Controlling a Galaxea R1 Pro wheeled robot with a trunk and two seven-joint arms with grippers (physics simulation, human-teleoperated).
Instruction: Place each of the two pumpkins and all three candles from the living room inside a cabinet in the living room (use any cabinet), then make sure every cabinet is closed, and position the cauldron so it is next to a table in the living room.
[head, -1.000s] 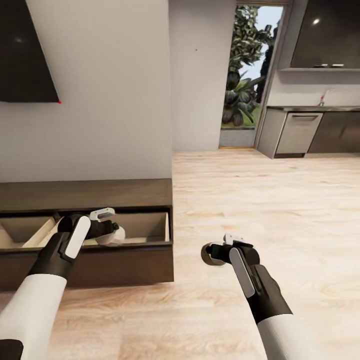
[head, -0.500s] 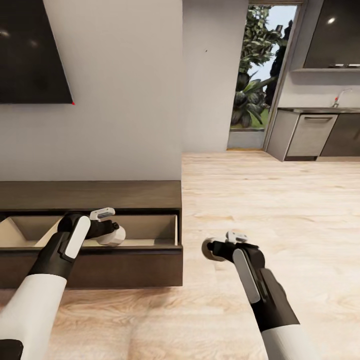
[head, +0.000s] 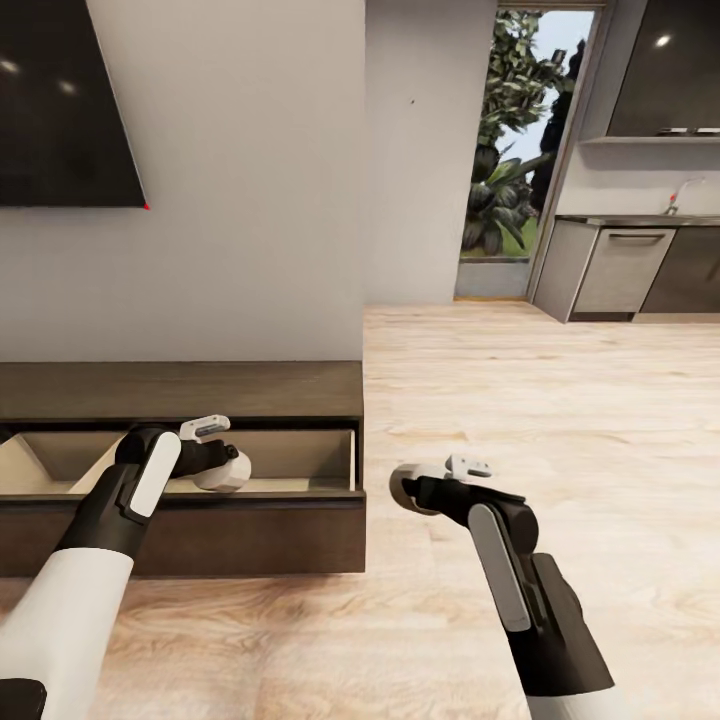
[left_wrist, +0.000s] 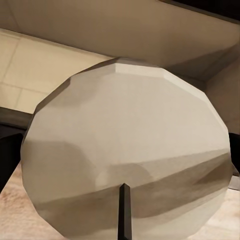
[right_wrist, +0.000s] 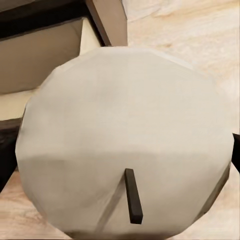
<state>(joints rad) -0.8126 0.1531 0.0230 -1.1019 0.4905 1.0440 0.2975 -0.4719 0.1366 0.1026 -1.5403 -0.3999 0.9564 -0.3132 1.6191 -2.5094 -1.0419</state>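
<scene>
The low dark brown cabinet (head: 180, 390) stands against the wall with its right front pulled open, showing a pale interior (head: 300, 455). My left gripper (head: 226, 466) is inside that opening, shut on a beige candle (head: 224, 474); the left wrist view shows this candle (left_wrist: 125, 150) large with its wick. My right gripper (head: 412, 490) hovers above the wood floor just right of the cabinet's corner, shut on another candle (head: 406, 490), which looms close in the right wrist view (right_wrist: 125, 140) with the open cabinet behind it. Pumpkins and cauldron are out of view.
A dark TV screen (head: 60, 100) hangs on the wall above the cabinet. Bare wood floor (head: 560, 420) stretches right toward a doorway with plants (head: 510, 150) and grey kitchen units (head: 630, 265).
The camera panned left early on. Since then my right gripper with its candle has shifted left and slightly up toward the cabinet's open corner. The left arm has stayed put.
</scene>
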